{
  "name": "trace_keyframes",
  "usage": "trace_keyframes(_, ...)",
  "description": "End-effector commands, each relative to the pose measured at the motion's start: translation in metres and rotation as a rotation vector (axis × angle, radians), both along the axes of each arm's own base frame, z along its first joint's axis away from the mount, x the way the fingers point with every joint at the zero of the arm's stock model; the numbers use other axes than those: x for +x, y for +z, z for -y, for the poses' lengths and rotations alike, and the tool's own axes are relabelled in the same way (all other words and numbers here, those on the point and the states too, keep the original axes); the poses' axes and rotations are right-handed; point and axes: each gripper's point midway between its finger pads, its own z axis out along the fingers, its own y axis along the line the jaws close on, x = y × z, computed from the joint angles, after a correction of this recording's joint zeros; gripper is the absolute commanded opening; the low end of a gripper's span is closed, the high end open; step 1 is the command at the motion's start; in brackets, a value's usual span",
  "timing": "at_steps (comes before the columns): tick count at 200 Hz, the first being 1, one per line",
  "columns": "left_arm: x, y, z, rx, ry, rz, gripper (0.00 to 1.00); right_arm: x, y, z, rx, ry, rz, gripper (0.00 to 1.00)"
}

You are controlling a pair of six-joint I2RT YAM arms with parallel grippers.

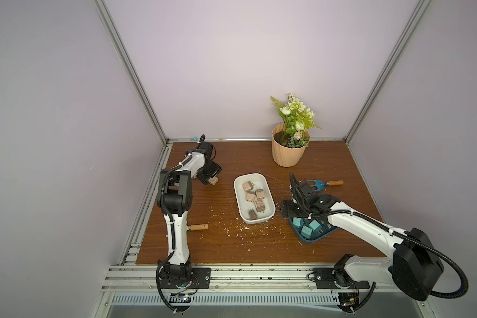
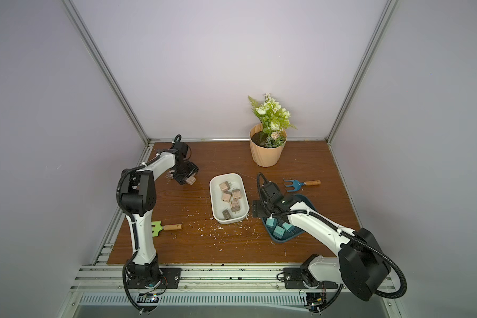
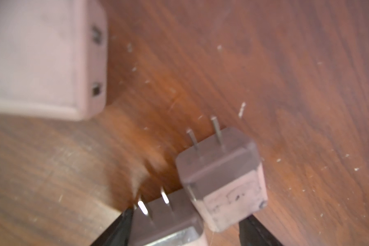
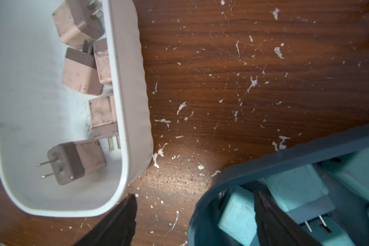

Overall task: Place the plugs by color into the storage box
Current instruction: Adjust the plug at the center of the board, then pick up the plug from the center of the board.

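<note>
Tan goes in the white tub (image 1: 235, 190), teal in the teal tub (image 1: 310, 241), and each tub holds only its own colour. Five tan plugs (image 1: 250, 196) lie loose in the white one. The teal plugs (image 1: 304, 227) are piled in theirs, partly hidden under the right arm, so no count.

Leftovers: three tan ones on the bare table (image 1: 232, 247) in the far left corner, well apart from both tubs. The left gripper (image 3: 188, 215) is down over them. In the left wrist view two sit side by side between its fingers (image 3: 119, 230): the upper plug (image 3: 222, 183) and the lower plug (image 3: 168, 221). The third plug (image 3: 41, 59) lies outside the jaws. The fingers stand apart, bracketing the pair; can't tell if they pinch yet. My read: a two-at-once grab is risky, one may slip out sideways.

The right gripper (image 4: 196, 213) has its jaws spread and holds nothing. One finger is over bare wood between the tubs, the other over the teal tub's inside. Probably parked there because no teal is visible outside the tub, and it leaves the left arm's path to the white tub free.

Blue fork (image 1: 314, 184), green fork (image 2: 157, 228) and flower pot (image 1: 288, 154) aren't part of the job.
</note>
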Motion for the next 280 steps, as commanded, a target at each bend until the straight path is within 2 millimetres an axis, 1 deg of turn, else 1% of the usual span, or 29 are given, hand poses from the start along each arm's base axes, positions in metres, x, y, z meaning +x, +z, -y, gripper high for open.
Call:
trace_keyframes(1, -0.003, -0.01, 0.003, 0.05, -0.11, -0.045, 0.76, 0.008, 0.009, -0.004, 0.013, -0.012, 0.029, 0.88)
trace_keyframes(25, -0.002, -0.013, 0.016, 0.092, -0.201, -0.053, 0.72, 0.007, 0.007, -0.003, 0.009, -0.01, 0.023, 0.89)
trace_keyframes(47, -0.011, -0.017, 0.022, 0.123, -0.256, -0.076, 0.67, 0.007, 0.008, -0.002, 0.008, -0.012, 0.023, 0.88)
trace_keyframes(65, -0.021, -0.016, 0.02, 0.145, -0.28, -0.088, 0.66, 0.007, 0.009, -0.002, 0.012, -0.017, 0.026, 0.88)
trace_keyframes(91, -0.037, -0.017, 0.013, 0.174, -0.3, -0.119, 0.66, 0.006, 0.006, -0.003, 0.023, -0.023, 0.023, 0.89)
trace_keyframes(111, -0.046, -0.019, 0.011, 0.174, -0.301, -0.137, 0.67, 0.005, 0.004, -0.004, 0.036, -0.028, 0.019, 0.88)
trace_keyframes(125, -0.047, -0.021, 0.009, 0.179, -0.3, -0.144, 0.67, 0.006, 0.004, -0.005, 0.04, -0.028, 0.019, 0.88)
trace_keyframes(133, -0.047, -0.023, 0.008, 0.176, -0.297, -0.148, 0.64, 0.006, 0.004, -0.005, 0.038, -0.028, 0.02, 0.89)
trace_keyframes(151, -0.045, -0.025, 0.007, 0.171, -0.293, -0.151, 0.5, 0.007, 0.006, -0.005, 0.034, -0.025, 0.022, 0.89)
trace_keyframes(155, -0.044, -0.025, 0.006, 0.171, -0.293, -0.15, 0.49, 0.007, 0.007, -0.005, 0.034, -0.027, 0.022, 0.88)
trace_keyframes(170, -0.042, -0.023, 0.006, 0.178, -0.299, -0.143, 0.47, 0.007, 0.008, -0.004, 0.031, -0.028, 0.026, 0.88)
trace_keyframes(183, -0.041, -0.021, 0.005, 0.183, -0.306, -0.138, 0.42, 0.006, 0.01, -0.002, 0.032, -0.032, 0.028, 0.89)
trace_keyframes(200, -0.041, -0.02, 0.005, 0.186, -0.325, -0.135, 0.41, 0.003, 0.009, 0.0, 0.034, -0.041, 0.027, 0.88)
trace_keyframes(222, -0.042, -0.013, 0.005, 0.203, -0.356, -0.12, 0.39, 0.0, 0.009, 0.002, 0.044, -0.051, 0.027, 0.88)
trace_keyframes(250, -0.046, 0.008, 0.008, 0.216, -0.407, -0.077, 0.39, -0.002, 0.011, 0.005, 0.048, -0.061, 0.028, 0.88)
trace_keyframes(280, -0.063, 0.036, 0.02, 0.182, -0.466, -0.037, 0.37, 0.0, 0.012, 0.002, 0.051, -0.06, 0.028, 0.88)
